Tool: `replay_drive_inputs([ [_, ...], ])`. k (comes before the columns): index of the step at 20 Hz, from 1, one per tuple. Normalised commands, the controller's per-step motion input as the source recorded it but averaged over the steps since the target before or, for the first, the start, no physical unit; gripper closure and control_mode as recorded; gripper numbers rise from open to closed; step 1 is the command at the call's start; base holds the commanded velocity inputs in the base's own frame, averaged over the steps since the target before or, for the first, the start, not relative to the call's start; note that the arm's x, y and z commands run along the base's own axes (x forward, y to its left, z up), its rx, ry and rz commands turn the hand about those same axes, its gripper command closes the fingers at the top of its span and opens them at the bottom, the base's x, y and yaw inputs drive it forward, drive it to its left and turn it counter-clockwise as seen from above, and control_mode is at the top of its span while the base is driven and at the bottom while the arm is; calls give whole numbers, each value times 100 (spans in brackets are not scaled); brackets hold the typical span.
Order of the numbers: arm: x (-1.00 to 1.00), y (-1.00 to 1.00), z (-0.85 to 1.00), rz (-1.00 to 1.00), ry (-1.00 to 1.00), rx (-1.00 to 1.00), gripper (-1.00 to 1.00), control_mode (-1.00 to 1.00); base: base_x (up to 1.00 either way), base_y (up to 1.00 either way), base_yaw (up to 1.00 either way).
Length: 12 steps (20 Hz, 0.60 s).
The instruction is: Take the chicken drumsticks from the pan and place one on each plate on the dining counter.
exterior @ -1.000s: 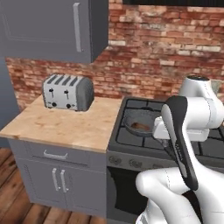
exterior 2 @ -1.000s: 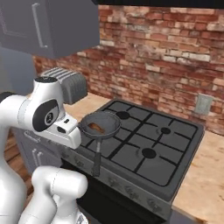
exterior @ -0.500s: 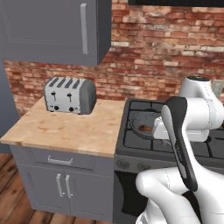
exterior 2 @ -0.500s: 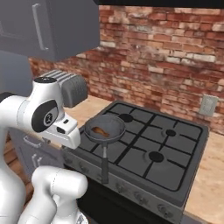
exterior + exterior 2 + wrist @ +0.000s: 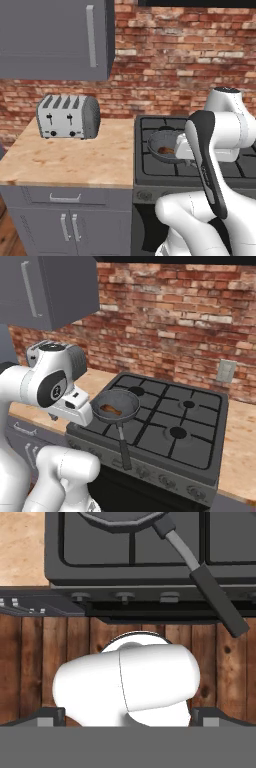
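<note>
The pan [image 5: 116, 405] looks matt dark metal, its handle [image 5: 210, 587] smooth black. The toaster [image 5: 67, 117] is brushed, shiny metal. The desk [image 5: 75, 160] is pale mottled wood, the wall [image 5: 175, 65] rough red brick, the floor [image 5: 30, 657] dark planks.

Pan [image 5: 116, 406] open above — toaster [image 5: 68, 116] aside
</note>
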Motion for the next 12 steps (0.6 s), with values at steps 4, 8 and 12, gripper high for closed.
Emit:
replay_drive_inputs([
  [4,0,0,0,0,0,0,-100,100,41,28,-13],
  [8,0,0,0,0,0,0,-100,100,19,13,-7],
  [12,0,0,0,0,0,0,-100,100,0,0,0],
])
